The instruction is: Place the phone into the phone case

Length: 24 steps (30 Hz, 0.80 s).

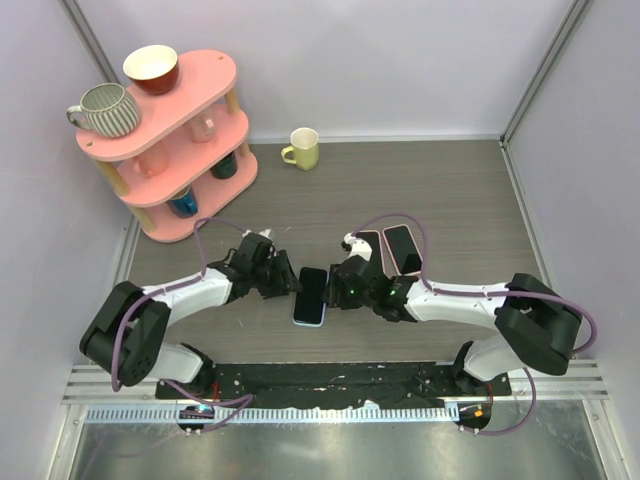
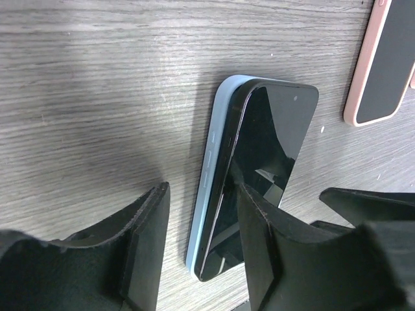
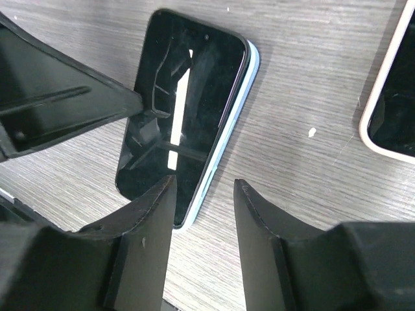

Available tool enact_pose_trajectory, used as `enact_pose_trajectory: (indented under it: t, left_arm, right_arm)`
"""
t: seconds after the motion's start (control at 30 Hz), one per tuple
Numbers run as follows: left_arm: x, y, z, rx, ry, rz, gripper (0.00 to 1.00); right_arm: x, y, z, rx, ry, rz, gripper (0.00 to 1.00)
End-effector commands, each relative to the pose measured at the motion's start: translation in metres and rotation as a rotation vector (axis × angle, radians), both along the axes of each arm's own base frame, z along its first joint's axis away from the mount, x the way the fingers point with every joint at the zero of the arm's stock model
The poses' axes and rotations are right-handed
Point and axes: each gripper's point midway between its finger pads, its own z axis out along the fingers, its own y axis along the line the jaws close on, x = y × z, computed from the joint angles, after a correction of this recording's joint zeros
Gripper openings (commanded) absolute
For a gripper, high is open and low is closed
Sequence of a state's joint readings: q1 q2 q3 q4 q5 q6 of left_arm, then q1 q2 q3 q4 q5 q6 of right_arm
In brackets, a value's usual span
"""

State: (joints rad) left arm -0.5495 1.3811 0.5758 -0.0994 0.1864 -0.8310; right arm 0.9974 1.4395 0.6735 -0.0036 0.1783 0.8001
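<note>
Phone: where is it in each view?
Top external: phone just below centre.
Left wrist: centre, right of middle.
Right wrist: upper centre-left.
Shared landmark: blue case edging the phone, on its left in left wrist, its right in right wrist.

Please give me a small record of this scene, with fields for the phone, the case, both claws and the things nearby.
phone: black, screen up, lying on the case, one long edge raised
case: light blue, flat on the table
left claw: open, astride the raised edge
right claw: open, astride the opposite edge
nearby: pink-cased phone, yellow mug, pink shelf
</note>
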Motion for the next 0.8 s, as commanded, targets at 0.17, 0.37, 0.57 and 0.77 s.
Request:
enact_pose_trajectory:
  t: [0.17, 0.37, 0.57, 0.77]
  left_arm:
    - [-0.008, -0.005, -0.017, -0.027, 0.044, -0.012, 0.36]
    - [-0.02, -0.007, -0.026, -0.049, 0.1, -0.024, 0.31]
    - [-0.026, -0.004, -0.026, -0.057, 0.108, -0.006, 0.29]
    - [-0.034, -0.001, -0.028, -0.069, 0.128, 0.003, 0.25]
  right_arm:
    - [0.019, 0.0, 0.012, 0.079, -0.045, -0.114, 0.51]
    - [0.018, 0.009, 0.001, 0.1, -0.015, -0.1, 0.51]
    - [0.019, 0.015, -0.008, 0.107, 0.007, -0.103, 0.51]
    - [0.022, 0.022, -0.02, 0.095, 0.028, -0.106, 0.52]
